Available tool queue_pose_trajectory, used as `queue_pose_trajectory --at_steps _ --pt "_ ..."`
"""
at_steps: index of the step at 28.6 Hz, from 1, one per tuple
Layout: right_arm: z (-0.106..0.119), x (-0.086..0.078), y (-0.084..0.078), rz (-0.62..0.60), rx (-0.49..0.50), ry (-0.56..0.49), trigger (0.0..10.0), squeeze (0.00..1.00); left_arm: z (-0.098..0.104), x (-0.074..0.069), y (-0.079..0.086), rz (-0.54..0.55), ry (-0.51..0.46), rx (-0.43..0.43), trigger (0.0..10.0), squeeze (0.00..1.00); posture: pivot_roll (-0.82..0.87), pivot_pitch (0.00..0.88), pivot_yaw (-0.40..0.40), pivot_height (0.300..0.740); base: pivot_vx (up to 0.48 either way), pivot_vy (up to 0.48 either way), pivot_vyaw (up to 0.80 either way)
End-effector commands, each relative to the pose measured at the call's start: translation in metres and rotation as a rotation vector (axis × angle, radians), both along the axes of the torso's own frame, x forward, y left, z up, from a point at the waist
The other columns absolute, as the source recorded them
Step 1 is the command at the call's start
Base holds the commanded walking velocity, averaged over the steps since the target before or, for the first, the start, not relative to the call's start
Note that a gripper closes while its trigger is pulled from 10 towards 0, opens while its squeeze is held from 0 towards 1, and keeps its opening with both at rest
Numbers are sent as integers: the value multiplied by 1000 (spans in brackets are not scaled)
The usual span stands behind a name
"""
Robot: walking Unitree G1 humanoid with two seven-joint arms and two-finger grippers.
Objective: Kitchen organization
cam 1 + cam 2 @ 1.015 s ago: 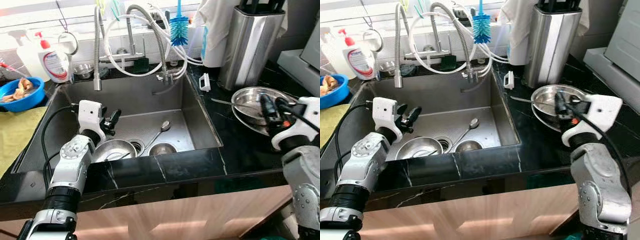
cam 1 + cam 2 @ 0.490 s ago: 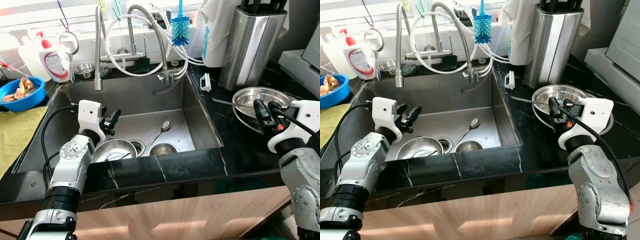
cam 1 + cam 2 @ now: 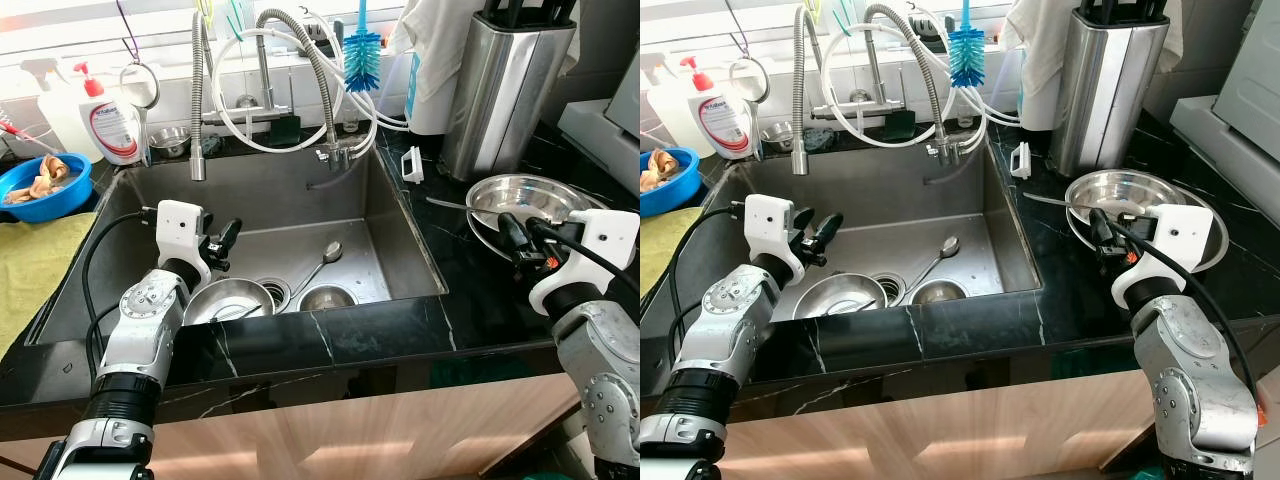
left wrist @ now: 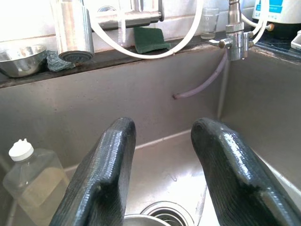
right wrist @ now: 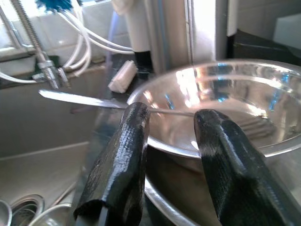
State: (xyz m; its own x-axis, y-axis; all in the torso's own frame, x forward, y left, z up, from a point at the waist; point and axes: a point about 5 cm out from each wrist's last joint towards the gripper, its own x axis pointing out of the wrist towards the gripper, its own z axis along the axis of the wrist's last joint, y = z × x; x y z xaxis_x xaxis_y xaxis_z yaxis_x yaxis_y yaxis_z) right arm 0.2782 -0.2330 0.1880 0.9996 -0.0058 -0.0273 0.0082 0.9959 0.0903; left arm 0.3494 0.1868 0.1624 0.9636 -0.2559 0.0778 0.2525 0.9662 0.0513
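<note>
In the sink (image 3: 390, 215) lie a wide steel bowl (image 3: 228, 298), a small steel bowl (image 3: 325, 297) and a spoon (image 3: 322, 262) beside the drain. My left gripper (image 3: 224, 242) hangs open just above the wide bowl, nothing between its fingers (image 4: 110, 160). On the black counter to the right stand stacked steel bowls (image 3: 530, 200) with a flat utensil (image 5: 80, 99) resting across the rim. My right gripper (image 3: 518, 235) is open at the near left rim of those bowls (image 5: 235, 108), holding nothing.
Spring faucets (image 3: 320, 90) and hoses arch over the sink's back. A steel knife block (image 3: 500, 90) stands behind the bowls. A soap bottle (image 3: 112, 120), blue bowl (image 3: 40, 185) and yellow cloth (image 3: 30, 270) sit left. A clear bottle (image 4: 28, 179) leans in the sink.
My right gripper has sunk slightly at the near left rim of the stacked bowls. The left gripper has stayed where it was.
</note>
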Motion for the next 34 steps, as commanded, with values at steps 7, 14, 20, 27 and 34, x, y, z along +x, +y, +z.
queue_pose_trajectory --at_steps 7,14,20,27,34 --pt "-9 -1 -17 -111 -3 69 10000 0 4 0 3 7 -9 14 10000 0 -71 0 64 740 0 0 0" --pt "-2 -1 -24 -154 -3 49 10000 0 5 0 3 10 -14 12 10000 0 -73 0 67 740 0 0 0" --pt "11 1 -29 -190 -4 -7 10000 0 7 1 3 12 -20 10 10000 0 -73 0 67 740 0 0 0" --pt "21 1 -29 -201 11 -58 10000 0 7 1 4 16 -22 9 10000 0 -72 0 68 740 0 0 0" --pt "50 2 6 14 -66 -235 10000 0 8 1 4 19 -26 7 10000 0 -75 0 69 740 0 0 0"
